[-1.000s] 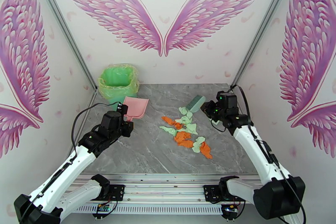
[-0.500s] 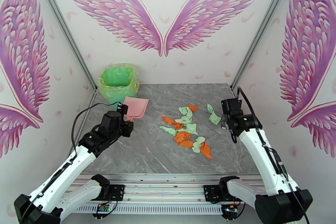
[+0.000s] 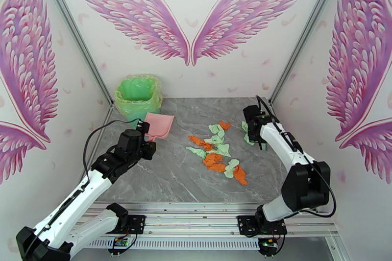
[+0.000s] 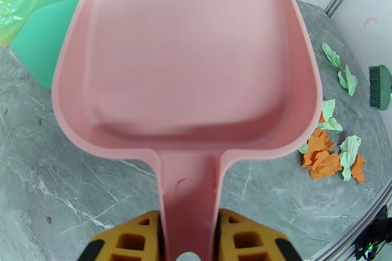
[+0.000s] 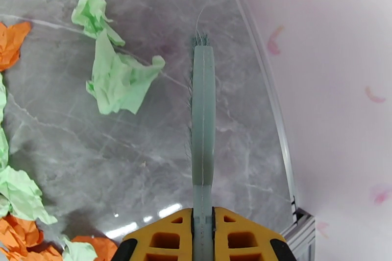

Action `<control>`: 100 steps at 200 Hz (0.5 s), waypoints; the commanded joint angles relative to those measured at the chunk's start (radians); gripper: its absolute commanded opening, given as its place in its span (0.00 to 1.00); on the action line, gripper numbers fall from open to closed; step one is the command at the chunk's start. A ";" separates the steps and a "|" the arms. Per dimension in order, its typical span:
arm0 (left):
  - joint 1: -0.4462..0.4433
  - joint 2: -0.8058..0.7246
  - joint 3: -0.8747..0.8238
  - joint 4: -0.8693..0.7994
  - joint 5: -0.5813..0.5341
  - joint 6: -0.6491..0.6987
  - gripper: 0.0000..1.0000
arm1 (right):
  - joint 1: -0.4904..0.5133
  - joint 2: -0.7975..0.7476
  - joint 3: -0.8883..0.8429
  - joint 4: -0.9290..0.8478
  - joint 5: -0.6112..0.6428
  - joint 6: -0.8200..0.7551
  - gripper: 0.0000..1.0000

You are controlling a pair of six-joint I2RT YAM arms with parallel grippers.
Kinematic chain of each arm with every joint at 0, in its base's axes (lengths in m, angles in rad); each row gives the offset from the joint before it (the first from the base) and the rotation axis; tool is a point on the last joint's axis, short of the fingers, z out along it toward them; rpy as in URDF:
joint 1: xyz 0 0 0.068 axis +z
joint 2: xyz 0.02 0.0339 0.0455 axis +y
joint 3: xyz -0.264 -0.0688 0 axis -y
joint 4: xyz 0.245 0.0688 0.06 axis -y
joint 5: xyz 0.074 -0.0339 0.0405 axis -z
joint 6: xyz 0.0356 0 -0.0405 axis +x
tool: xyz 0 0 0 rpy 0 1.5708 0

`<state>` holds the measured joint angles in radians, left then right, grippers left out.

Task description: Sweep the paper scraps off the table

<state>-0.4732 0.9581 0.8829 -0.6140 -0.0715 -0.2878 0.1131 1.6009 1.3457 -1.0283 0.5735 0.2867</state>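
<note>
**Paper scraps lie right of centre on the marble tabletop**

The flat grey marble-patterned table is edged by silver aluminium rails and stands in a white booth whose walls are painted with large pink feathered wings. A green bin lined with a pale green plastic bag stands at the far left corner. The small crumpled orange and mint-green paper scraps lie in a loose cluster right of the table's centre. Two green ones lie apart towards the right rail. The left gripper is clamped on the handle of a pink plastic dustpan, just in front of the bin. The right gripper is closed tight on the handle of a teal hand brush. The brush is near the right rail, just beside the two outlying green scraps.
</note>
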 commanded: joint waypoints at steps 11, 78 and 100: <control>-0.002 -0.001 -0.006 0.035 0.010 0.006 0.00 | -0.003 0.111 0.099 0.038 0.086 -0.076 0.00; 0.001 -0.001 -0.004 0.035 0.009 0.008 0.00 | 0.071 0.317 0.214 0.043 0.118 -0.228 0.00; 0.003 0.001 -0.003 0.036 0.012 0.007 0.00 | 0.130 0.328 0.204 0.050 0.118 -0.268 0.00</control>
<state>-0.4732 0.9588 0.8829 -0.6075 -0.0708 -0.2882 0.1757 1.9194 1.5440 -0.9939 0.6579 0.0875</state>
